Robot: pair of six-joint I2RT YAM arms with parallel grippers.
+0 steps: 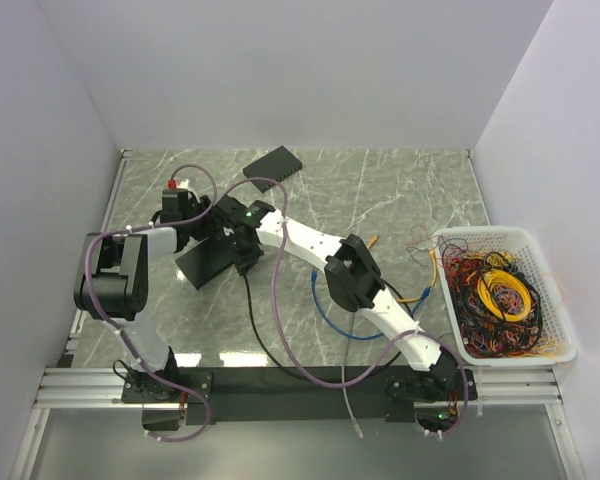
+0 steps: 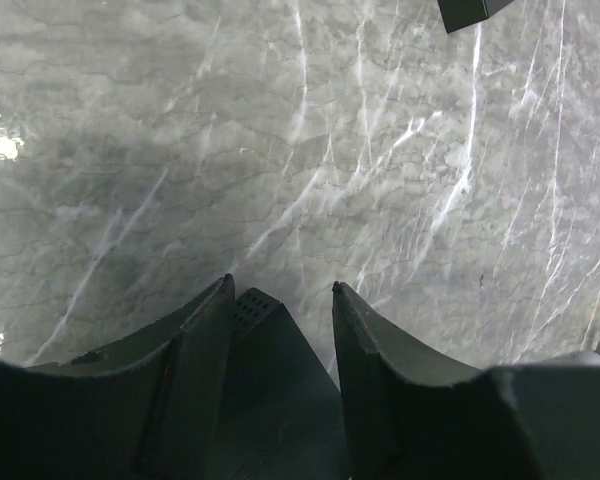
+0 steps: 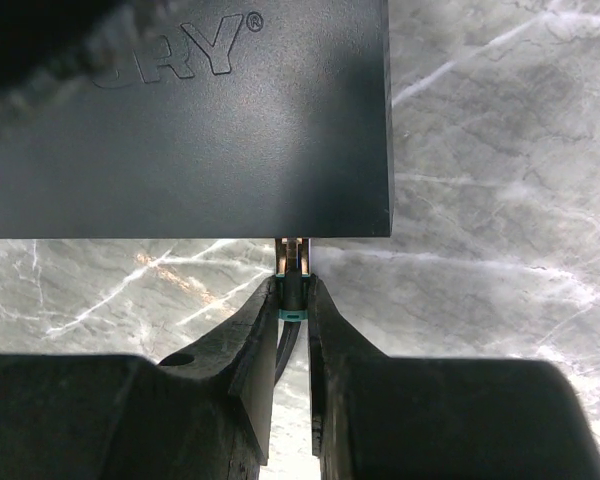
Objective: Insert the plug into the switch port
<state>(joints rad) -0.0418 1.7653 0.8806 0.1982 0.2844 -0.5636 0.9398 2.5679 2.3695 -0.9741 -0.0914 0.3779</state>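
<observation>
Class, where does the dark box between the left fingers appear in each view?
Top: dark box left of centre, mid-table.
Left wrist: dark box bottom centre, between the left fingers.
Right wrist: dark box fills the upper left.
Shared landmark: veined marble table.

A green-grey marble table top (image 1: 400,200) is closed in by white walls (image 1: 280,70) on three sides. At its right edge stands a white plastic basket (image 1: 480,232) full of tangled cables (image 1: 500,295), black, red and yellow. Near the middle front a blue cable (image 1: 318,305) lies in a curve, a black cable (image 1: 248,305) runs beside it, and a flat black slab (image 1: 202,262) is further left.
</observation>
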